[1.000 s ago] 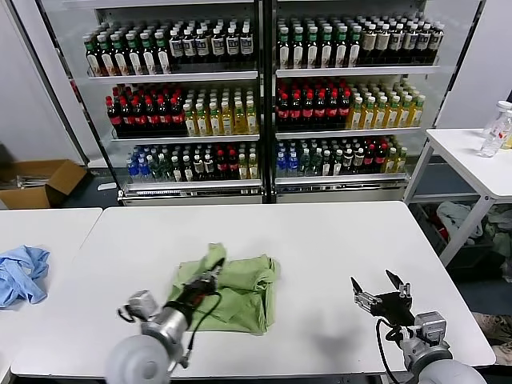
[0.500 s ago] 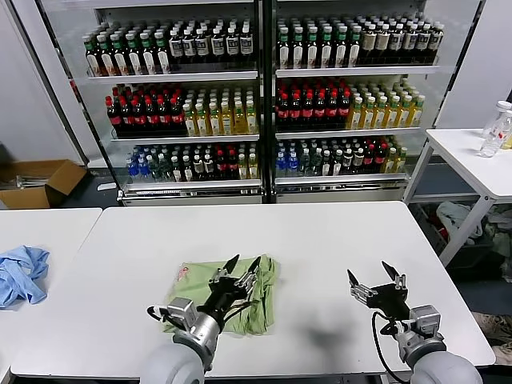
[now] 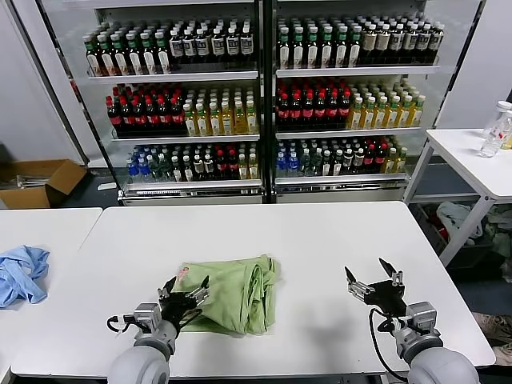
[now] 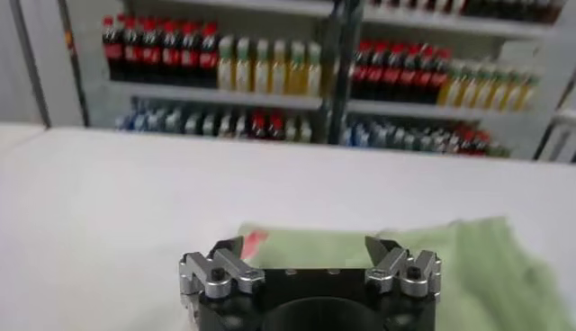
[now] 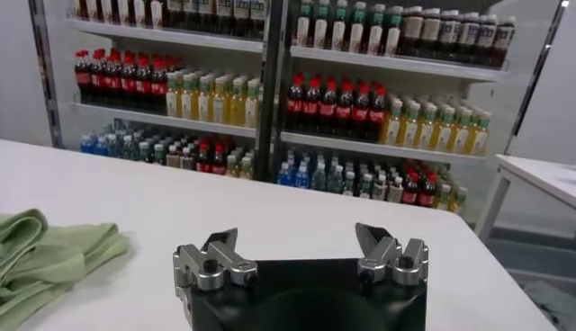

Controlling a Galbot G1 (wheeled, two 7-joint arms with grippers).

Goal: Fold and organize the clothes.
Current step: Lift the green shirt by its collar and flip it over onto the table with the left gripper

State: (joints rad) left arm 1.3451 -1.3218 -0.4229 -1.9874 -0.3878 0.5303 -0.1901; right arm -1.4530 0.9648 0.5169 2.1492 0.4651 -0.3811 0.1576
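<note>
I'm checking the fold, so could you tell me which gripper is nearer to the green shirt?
The left. The left gripper hovers open at the green shirt's near-left edge; the right gripper is open over bare table, well off to the shirt's right.

Left arm came in low from the near left, wrist angled forward. Left pincer (image 3: 186,293) sat with fingers spread wide, nothing between them; its own wrist view showed both fingertips (image 4: 230,249) apart and bare. Right arm sat low at the near right, wrist tilted up and forward. Right pincer (image 3: 370,276) was raised a little, fingers spread wide, nothing between them; its wrist view showed the two fingertips (image 5: 219,241) well apart. A dark cable looped under each wrist. The two arms were well apart, neither crossing the other.
</note>
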